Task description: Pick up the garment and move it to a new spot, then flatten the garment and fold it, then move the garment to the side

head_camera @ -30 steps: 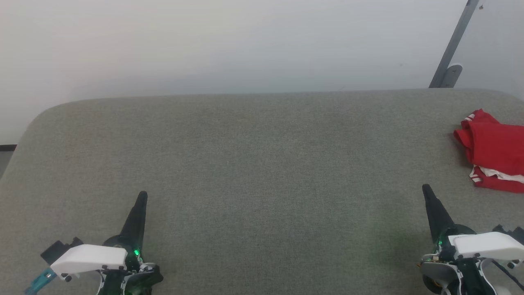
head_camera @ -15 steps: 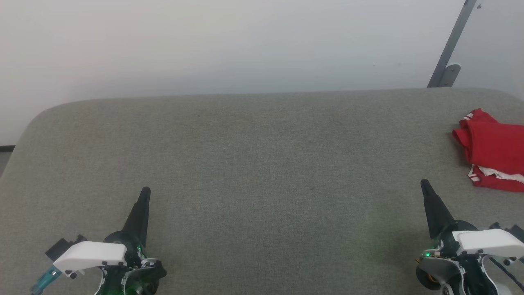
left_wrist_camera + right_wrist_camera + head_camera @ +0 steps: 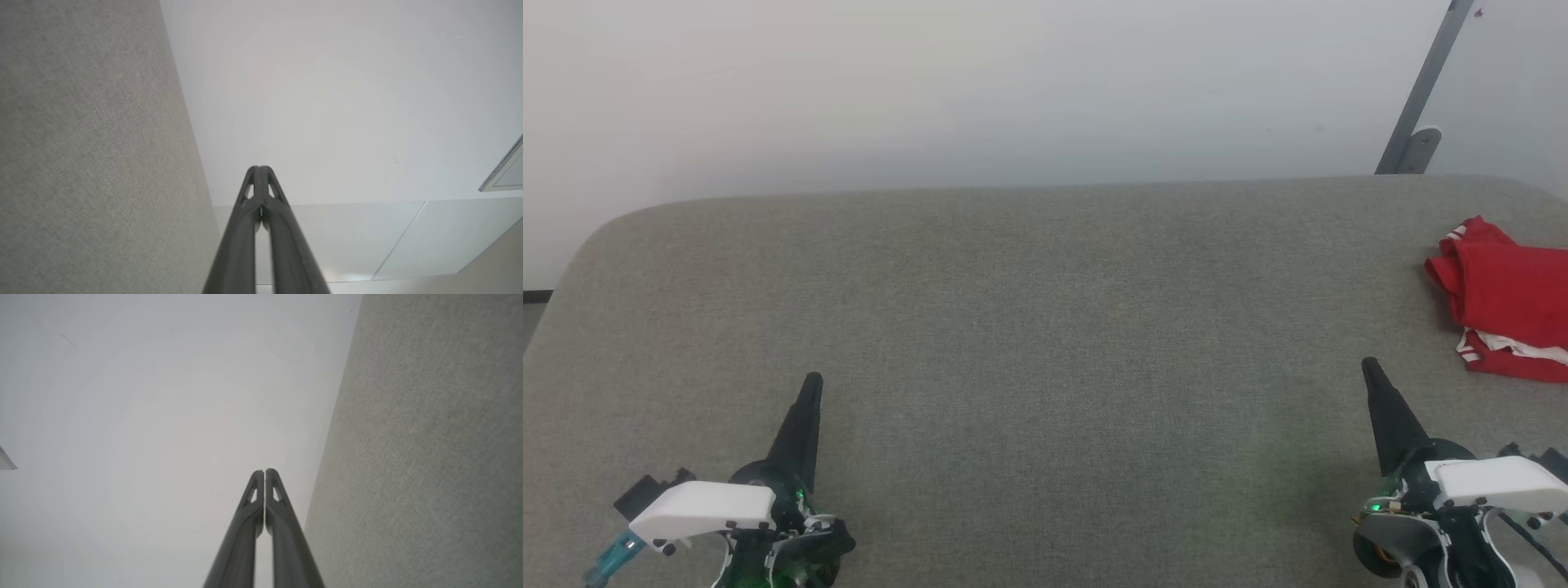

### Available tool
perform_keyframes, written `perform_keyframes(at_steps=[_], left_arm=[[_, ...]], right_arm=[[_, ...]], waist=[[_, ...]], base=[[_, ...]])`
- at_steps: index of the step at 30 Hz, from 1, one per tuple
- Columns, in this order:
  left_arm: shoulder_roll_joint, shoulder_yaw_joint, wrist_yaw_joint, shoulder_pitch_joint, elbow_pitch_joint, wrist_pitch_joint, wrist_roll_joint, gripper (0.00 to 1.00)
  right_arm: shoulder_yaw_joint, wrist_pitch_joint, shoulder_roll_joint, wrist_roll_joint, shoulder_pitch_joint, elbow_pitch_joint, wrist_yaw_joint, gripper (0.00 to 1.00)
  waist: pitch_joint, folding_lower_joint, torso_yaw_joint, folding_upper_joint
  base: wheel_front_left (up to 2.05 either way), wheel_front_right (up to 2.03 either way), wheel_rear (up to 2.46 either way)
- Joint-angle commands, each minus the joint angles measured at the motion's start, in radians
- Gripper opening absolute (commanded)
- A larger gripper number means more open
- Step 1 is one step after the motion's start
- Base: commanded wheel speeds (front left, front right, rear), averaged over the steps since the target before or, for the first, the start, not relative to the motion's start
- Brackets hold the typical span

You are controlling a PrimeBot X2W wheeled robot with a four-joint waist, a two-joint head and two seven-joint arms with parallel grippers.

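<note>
Red and roughly folded, the garment (image 3: pixel 1507 298) lies at the table's (image 3: pixel 1013 310) 3 o'clock edge, so picking, flattening, folding and moving aside all look done, with both arms' jaws pressed together, empty, at 7 and 5 o'clock.
</note>
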Motion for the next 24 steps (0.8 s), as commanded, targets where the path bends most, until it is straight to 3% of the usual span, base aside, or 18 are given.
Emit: perform_keyframes(at_steps=[1, 24], left_arm=[[-0.002, 0.005, -0.003, -0.009, 0.000, 0.005, -0.002, 0.00], [-0.004, 0.007, -0.003, -0.010, 0.000, 0.007, 0.001, 0.00]], right_arm=[[0.000, 0.003, -0.002, 0.004, -0.005, 0.001, 0.000, 0.00], [0.000, 0.003, -0.002, 0.004, -0.005, 0.000, 0.000, 0.00]], waist=[[0.000, 0.0000, 0.000, 0.0000], [0.000, 0.0000, 0.000, 0.0000]], base=[[0.00, 0.00, 0.00], [0.00, 0.00, 0.00]])
